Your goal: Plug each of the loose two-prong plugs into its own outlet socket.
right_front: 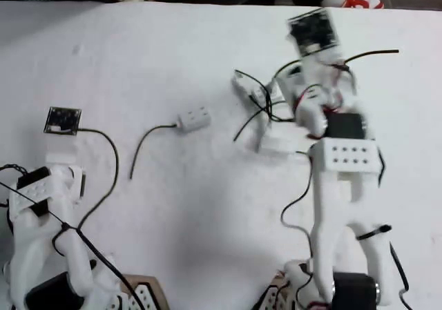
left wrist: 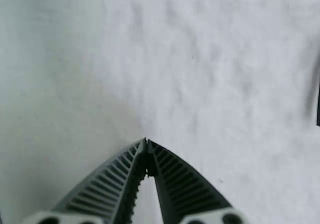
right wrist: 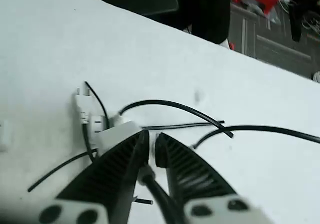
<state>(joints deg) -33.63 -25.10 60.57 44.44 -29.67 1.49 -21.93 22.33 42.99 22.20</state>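
The right gripper (right wrist: 151,140) covers most of a white plastic block (right wrist: 116,133) at its tips. The thin black cable (right wrist: 150,180) pinched between them is cut off toward the wrist. From above, the right arm's wrist (right_front: 314,75) is blurred. Off beside the left gripper (left wrist: 146,145), a black cord (left wrist: 318,102) is cut by the edge.

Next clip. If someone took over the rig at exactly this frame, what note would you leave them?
Left gripper: jaws shut, empty, over the table.
Right gripper: jaws look shut on a black cable in the tangle.
A two-prong plug lies loose beside it; the socket block sits mid-table, apart.
Done: no plug seated in that block.
Left: all the plugging.
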